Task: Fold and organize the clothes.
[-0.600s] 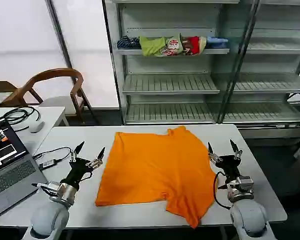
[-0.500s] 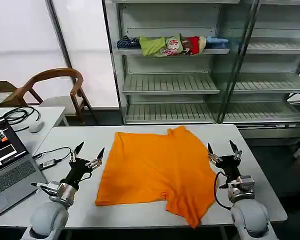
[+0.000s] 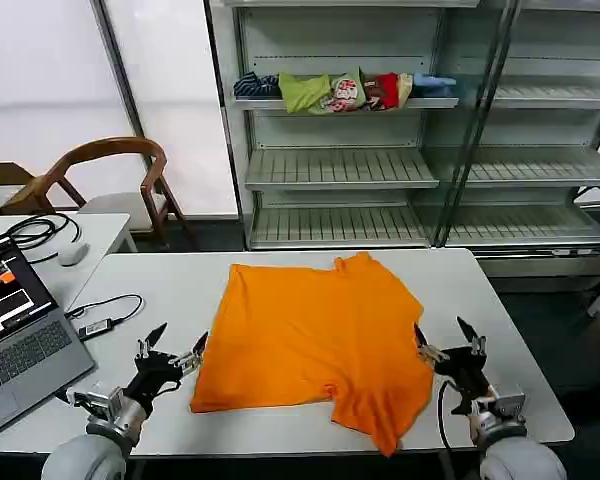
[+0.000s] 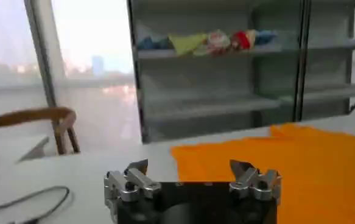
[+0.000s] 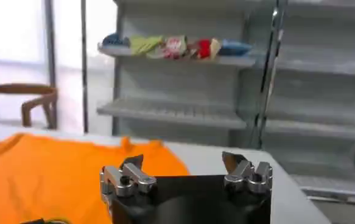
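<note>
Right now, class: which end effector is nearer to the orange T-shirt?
The right end effector, open, almost at the orange T-shirt's edge. The left end effector, also open, sits a small gap off the opposite edge.

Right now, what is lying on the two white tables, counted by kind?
Orange T-shirt: 1
Laptop: 1
Computer mouse: 1
Black cable bundle: 1
Cable with adapter: 1
Total: 5

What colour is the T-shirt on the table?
Plain bright orange T-shirt; the head view shows it best.
</note>
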Controlling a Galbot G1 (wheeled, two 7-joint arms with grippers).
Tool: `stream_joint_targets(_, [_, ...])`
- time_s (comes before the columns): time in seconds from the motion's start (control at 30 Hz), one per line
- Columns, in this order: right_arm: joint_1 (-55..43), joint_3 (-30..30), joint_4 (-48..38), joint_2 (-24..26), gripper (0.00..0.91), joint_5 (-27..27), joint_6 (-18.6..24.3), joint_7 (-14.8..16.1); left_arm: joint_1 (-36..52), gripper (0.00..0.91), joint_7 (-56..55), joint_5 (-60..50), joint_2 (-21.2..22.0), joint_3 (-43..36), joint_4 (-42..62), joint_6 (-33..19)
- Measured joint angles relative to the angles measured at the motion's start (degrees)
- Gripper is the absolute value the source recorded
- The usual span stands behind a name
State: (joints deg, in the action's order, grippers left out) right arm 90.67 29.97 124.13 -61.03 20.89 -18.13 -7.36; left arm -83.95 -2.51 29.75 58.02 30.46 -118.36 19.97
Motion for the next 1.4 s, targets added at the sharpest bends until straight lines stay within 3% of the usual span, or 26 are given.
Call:
stream_joint_targets(0.5, [10.09, -0.62, 3.66, 0.27, 0.907, -0.33, -1.76, -1.23, -5.90, 0.907, -5.26, 6.08, -1.29, 0.46, -4.24, 9.69])
stream_joint_targets(1.4, [11.24, -7.35, 2.15, -1.32, 0.907, -1.20, -2.21, -3.01, -6.92, 0.907, -6.97, 4.23, -1.01, 0.05, -1.18, 12.57])
